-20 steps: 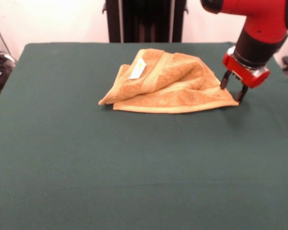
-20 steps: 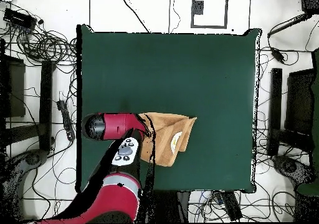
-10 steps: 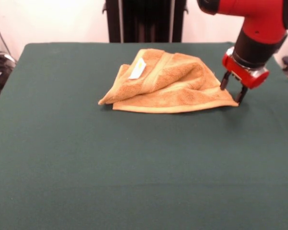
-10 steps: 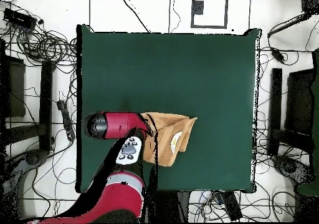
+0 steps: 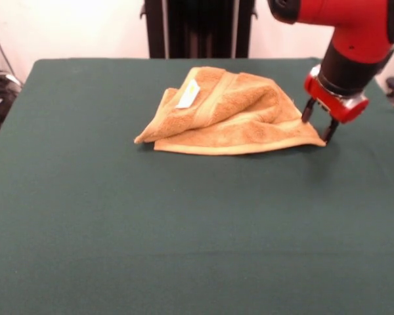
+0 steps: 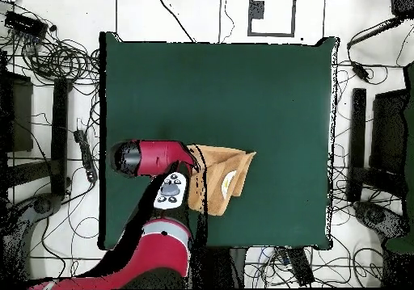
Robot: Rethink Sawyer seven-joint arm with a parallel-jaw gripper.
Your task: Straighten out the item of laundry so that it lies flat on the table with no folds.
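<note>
I find the golden-orange terry towel [image 5: 230, 111] lying crumpled toward the 12 o'clock part of the green table [image 5: 184, 230] in the front view, folded over itself in several layers, with its white label [image 5: 188, 94] showing on the upper fold at about 10 o'clock of the heap. In the overhead view the towel [image 6: 226, 176] is partly covered by the arm. My gripper [image 5: 317, 125] stands at the towel's 3 o'clock corner, fingers apart and pointing down, one on either side of the pointed corner where the bordered edge runs out; I judge that it grips nothing yet, though contact with the cloth cannot be ruled out. The towel looks light, soft and limp, with a rough pile that should grip well; it will drape and drag, not slide as one piece. The single-layer corner between the fingers is, in my judgement, the sound place to take hold, since the thicker folds would lift together.
</note>
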